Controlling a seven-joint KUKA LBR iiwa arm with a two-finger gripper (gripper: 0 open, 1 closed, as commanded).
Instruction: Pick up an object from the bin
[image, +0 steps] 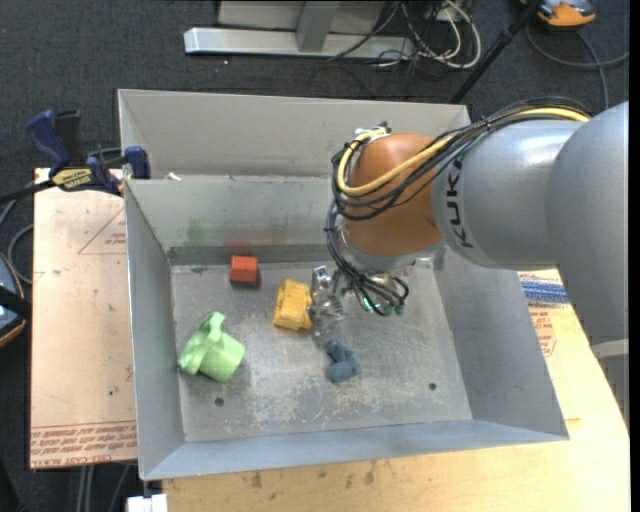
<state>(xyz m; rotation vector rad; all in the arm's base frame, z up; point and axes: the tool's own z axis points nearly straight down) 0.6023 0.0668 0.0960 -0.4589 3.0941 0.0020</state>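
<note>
Gripper (325, 298) low over the middle of the grey metal bin (150, 320), just right of a chunky yellow block (291, 305); open or closed, impossible to tell. Lumpy blue-grey piece (343, 365) just below. Red cube (243, 270) and crumpled green lump (212, 348) further left.

This looks like a robotics lab or research workroom: a large grey industrial arm (520, 190) with KUKA lettered on its casing (an orange cover (395, 205) and a bundle of yellow and black wires (348, 170) sit at its wrist) reaches over a plain grey metal bin (150, 300). Around the rig lie dark carpet (60, 60), loose black cables (440, 35) and the flat metal foot of a stand (300, 38). In the bin lie a few unrelated small things, among them a red block (243, 270), a yellow block (292, 305) and a green lump (212, 350).
</note>
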